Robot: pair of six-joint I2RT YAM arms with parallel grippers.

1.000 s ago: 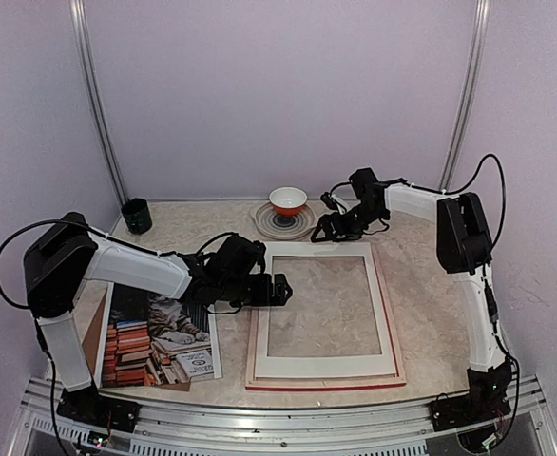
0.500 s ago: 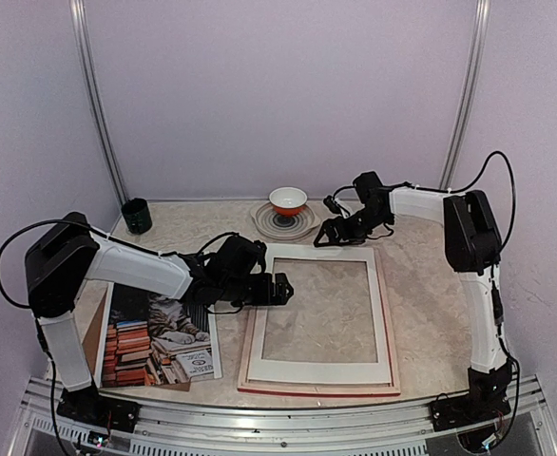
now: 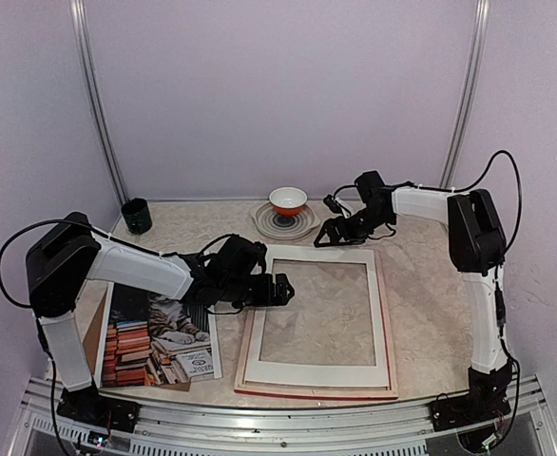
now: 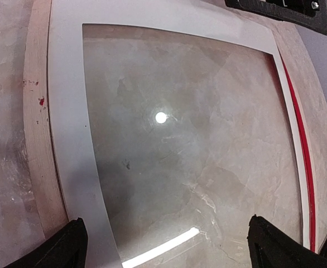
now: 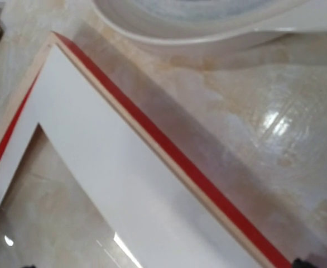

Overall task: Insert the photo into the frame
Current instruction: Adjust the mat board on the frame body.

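Sliding frame [image 3: 316, 389], near corner now further left; left fingers [image 4: 68, 248] and right fingers [image 3: 320, 234] spread, empty.

Top view: even, soft overhead light, faint shadows. Left wrist: round lamp glare at centre of frame [image 4: 38, 145] glass, bright streak at 6 o'clock. Right wrist: soft focus; plate [image 5: 197, 28] at 12 o'clock blurred, sheen on table [image 5: 253, 167] at 3 o'clock.

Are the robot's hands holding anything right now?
No, nothing. The left gripper and right gripper are both open, at the edges of the big red picture frame.
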